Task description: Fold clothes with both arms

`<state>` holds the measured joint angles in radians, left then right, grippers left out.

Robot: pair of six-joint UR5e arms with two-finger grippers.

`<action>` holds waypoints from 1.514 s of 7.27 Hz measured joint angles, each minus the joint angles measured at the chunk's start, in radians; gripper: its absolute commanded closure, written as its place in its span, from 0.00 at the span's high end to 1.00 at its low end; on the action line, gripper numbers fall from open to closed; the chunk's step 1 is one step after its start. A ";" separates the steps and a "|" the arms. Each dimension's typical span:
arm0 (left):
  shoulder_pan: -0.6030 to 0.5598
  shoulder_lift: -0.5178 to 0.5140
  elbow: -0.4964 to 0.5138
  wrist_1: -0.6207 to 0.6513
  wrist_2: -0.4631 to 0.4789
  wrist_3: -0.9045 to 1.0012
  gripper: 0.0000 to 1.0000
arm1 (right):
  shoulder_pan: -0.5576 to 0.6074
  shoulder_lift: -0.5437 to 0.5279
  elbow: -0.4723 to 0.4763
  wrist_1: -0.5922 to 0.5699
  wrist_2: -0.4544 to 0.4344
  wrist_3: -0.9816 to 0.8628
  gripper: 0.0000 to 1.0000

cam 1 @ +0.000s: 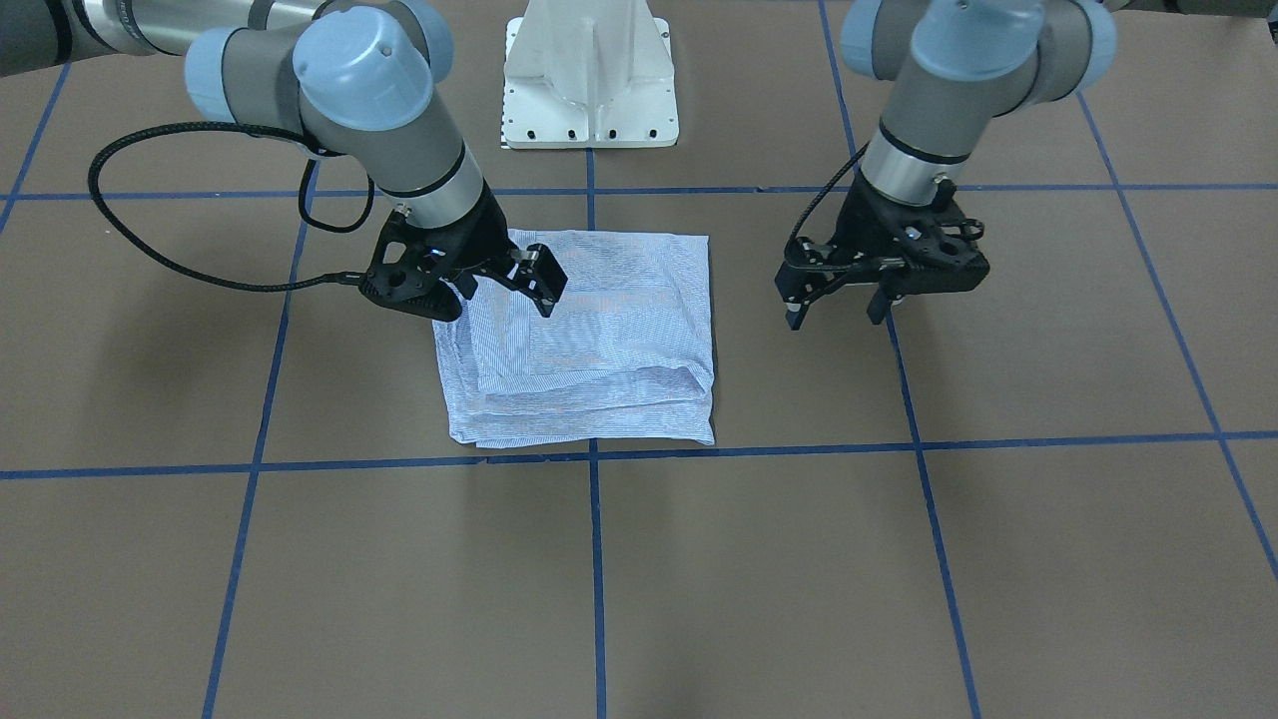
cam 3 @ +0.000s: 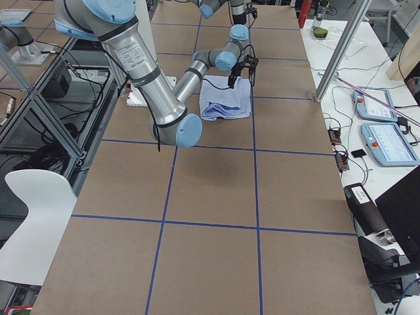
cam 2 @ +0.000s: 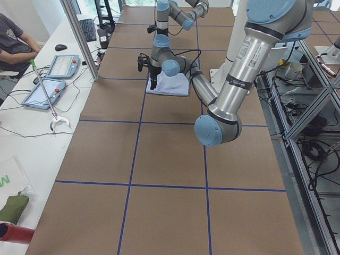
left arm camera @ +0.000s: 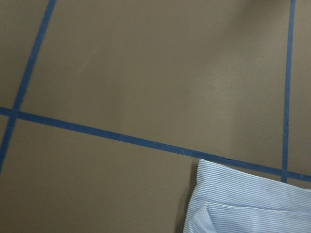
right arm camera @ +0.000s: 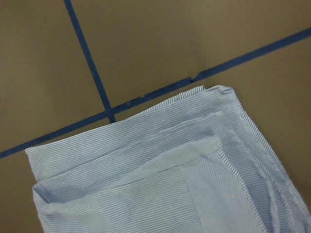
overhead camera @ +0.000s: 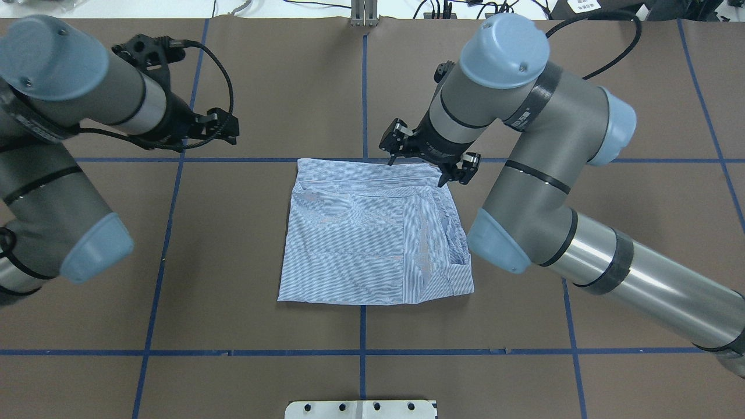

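The light blue-and-white striped shirt lies folded into a rough square on the brown table, near the middle. My right gripper hovers open and empty over the shirt's corner on the robot's right, at its far edge in the overhead view. The right wrist view shows that layered corner from above. My left gripper is open and empty above bare table, well clear of the shirt on the robot's left. The left wrist view shows only a shirt corner.
The white pedestal base stands behind the shirt on the robot's side. Blue tape lines grid the brown table. Tablets and a seated person are beyond the table's far side.
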<state>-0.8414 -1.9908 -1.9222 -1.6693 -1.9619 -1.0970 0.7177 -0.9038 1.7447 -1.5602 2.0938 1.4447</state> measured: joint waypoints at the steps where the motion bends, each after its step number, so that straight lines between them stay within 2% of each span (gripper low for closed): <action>1: -0.080 0.035 -0.009 0.008 -0.045 0.157 1.00 | 0.055 -0.028 0.037 -0.066 0.003 -0.143 1.00; 3: -0.281 0.122 0.001 0.010 -0.142 0.511 1.00 | 0.212 -0.115 0.117 -0.228 0.009 -0.543 1.00; 7: -0.589 0.280 0.079 -0.010 -0.255 1.005 1.00 | 0.563 -0.437 0.145 -0.272 0.156 -1.267 1.00; 9: -0.724 0.340 0.169 -0.014 -0.312 1.231 1.00 | 0.700 -0.569 0.133 -0.271 0.211 -1.489 1.00; 11: -0.775 0.358 0.234 -0.058 -0.324 1.283 1.00 | 0.800 -0.630 0.113 -0.271 0.233 -1.574 1.00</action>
<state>-1.6167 -1.6330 -1.6883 -1.7268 -2.2856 0.1862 1.5181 -1.5343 1.8581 -1.8312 2.3272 -0.1296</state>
